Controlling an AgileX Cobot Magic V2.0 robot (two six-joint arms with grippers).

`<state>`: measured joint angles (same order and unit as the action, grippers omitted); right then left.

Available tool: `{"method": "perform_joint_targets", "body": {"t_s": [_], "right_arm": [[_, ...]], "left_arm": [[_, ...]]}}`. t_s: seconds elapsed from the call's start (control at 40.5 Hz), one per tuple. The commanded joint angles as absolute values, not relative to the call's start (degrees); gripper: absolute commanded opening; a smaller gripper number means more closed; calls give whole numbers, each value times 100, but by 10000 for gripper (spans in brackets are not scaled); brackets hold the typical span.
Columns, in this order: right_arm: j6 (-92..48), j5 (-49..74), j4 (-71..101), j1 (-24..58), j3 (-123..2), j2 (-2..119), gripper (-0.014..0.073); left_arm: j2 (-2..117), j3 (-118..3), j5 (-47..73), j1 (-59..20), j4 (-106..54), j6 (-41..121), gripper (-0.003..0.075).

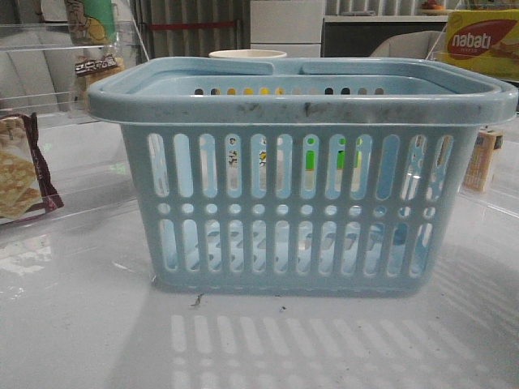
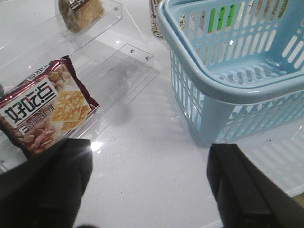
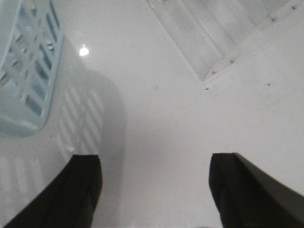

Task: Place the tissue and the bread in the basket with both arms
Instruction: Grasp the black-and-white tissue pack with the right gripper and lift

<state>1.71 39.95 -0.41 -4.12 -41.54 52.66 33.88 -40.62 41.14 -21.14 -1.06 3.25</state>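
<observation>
Pale-blue basket (image 1: 300, 203) sits mid-counter. Both my hands, left (image 2: 147, 185) and right (image 3: 154, 190), hang open and empty. The bread (image 2: 81, 14) lies far left on a clear shelf (image 2: 114, 61): light, crinkly, slippery, best pinched across its middle. Tissue unseen. Bare counter (image 3: 166, 118) gives room.

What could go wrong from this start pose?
1. The maroon-edged cracker packet lies nearer the open left gripper than the golden-brown wrapped bread on the clear acrylic shelf; wrong pick likely.
2. The right gripper sees white table, the basket's edge and a clear shelf; no tissue visible.
</observation>
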Motion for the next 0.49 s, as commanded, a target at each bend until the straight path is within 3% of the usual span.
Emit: {"method": "perform_joint_targets", "body": {"t_s": [0.0, 0.469], "right_arm": [[192, 3540, -123, -766, -4752, 5637, 580], [52, 3074, -467, -994, -6973, 8269, 528]], "left_arm": [[3429, -4236, 3708, -2236, -150, 323, 519], [3429, -4236, 3694, -2236, -150, 323, 410]]}}
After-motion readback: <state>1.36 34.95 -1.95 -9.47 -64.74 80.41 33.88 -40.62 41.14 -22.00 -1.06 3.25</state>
